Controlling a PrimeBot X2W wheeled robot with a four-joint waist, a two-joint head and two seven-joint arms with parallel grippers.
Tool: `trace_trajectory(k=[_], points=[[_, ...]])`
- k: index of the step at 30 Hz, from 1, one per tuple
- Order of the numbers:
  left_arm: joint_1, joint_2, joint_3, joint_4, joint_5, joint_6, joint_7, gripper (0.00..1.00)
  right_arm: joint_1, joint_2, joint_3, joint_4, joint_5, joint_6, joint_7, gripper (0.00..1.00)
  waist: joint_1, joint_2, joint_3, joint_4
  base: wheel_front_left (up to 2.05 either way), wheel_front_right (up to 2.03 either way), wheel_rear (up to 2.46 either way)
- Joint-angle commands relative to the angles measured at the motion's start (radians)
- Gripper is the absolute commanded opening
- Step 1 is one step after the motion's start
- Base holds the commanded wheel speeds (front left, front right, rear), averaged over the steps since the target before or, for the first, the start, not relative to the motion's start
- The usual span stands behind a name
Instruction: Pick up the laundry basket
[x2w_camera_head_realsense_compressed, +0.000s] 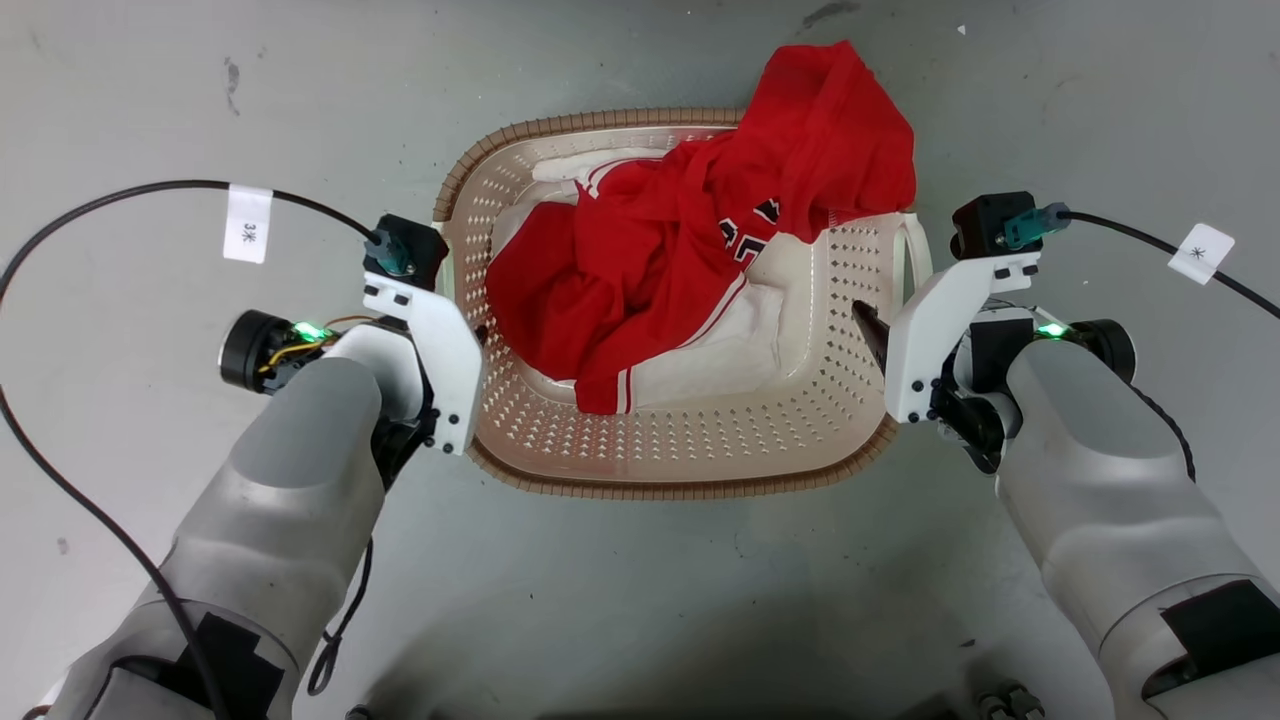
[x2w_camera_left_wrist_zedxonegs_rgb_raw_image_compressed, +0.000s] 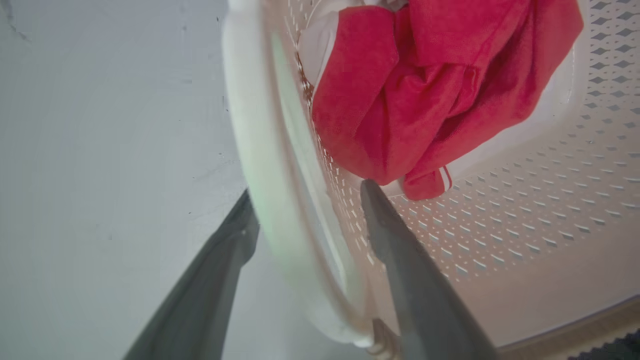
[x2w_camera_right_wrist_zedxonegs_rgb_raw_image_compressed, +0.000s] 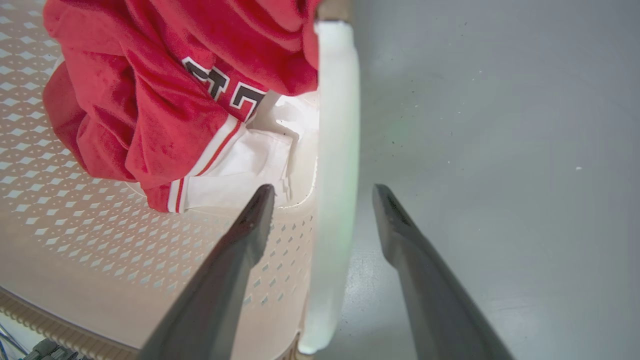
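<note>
Head view: laundry basket sits mid-frame on the grey floor, brown rim all round, cream perforated walls. Red garment with black-and-white lettering is piled inside and spills over the rim at upper right; white cloth lies under it. Left end effector is at the basket's left edge, mostly hidden under its white bracket. Right end effector is at the right edge, just below the white loop handle, with one dark finger showing inside the wall. Black cables with white tags run off both wrists to the frame sides.

Left wrist view: left end effector is spread apart, straddling the basket's white handle. One finger is lower left over the floor, the other lower centre inside the basket, tip near the red garment's hem. Contact with the handle is unclear, blurred.

Right wrist view: right end effector is also spread apart around the white handle. The left finger is inside the basket beside the white cloth, the right finger outside over the floor. A gap is visible on the floor side.
</note>
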Motion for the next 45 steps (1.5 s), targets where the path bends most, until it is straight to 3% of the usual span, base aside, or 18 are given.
trace_trajectory(k=[1, 2, 3, 15, 28, 37, 45], points=[[-0.009, 0.000, -0.004, -0.005, -0.008, -0.002, 0.003, 0.71, -0.014, -0.001, 0.003, 0.004, 0.010, -0.001, 0.000, 0.94, -0.0001, -0.0001, 0.002, 0.002, 0.00, 0.00, 0.00], [-0.009, 0.000, -0.012, -0.009, -0.023, -0.002, 0.007, 0.00, -0.016, -0.001, 0.008, 0.006, 0.014, -0.001, 0.001, 0.15, -0.0001, -0.0001, 0.004, 0.003, 0.00, 0.00, 0.00], [-0.010, 0.003, -0.021, -0.012, -0.033, -0.002, 0.008, 0.00, -0.020, -0.001, 0.012, 0.008, 0.018, -0.001, -0.005, 0.00, -0.0001, -0.0001, 0.006, 0.004, 0.00, 0.00, 0.00], [0.030, 0.041, -0.158, -0.066, -0.206, -0.002, 0.053, 0.00, 0.003, -0.001, 0.025, 0.035, -0.012, 0.000, 0.047, 0.00, -0.0001, -0.0001, -0.069, 0.001, 0.00, 0.00, 0.00], [0.147, 0.093, -0.317, -0.168, -0.416, -0.002, 0.204, 0.00, 0.102, -0.004, -0.063, 0.036, -0.099, -0.001, 0.340, 0.00, -0.0001, -0.0001, -0.362, 0.002, 0.00, 0.00, 0.00], [0.225, 0.182, -0.422, -0.264, -0.574, -0.002, 0.395, 0.00, 0.176, -0.011, -0.098, 0.037, -0.137, -0.001, 0.533, 0.00, -0.0001, -0.0001, -0.577, 0.002, 0.00, 0.00, 0.00], [0.258, 0.247, -0.479, -0.300, -0.652, -0.002, 0.480, 0.00, 0.214, -0.017, -0.022, 0.010, -0.079, -0.002, 0.634, 0.00, -0.0001, -0.0001, -0.732, -0.005, 0.00, 0.00, 0.00]])
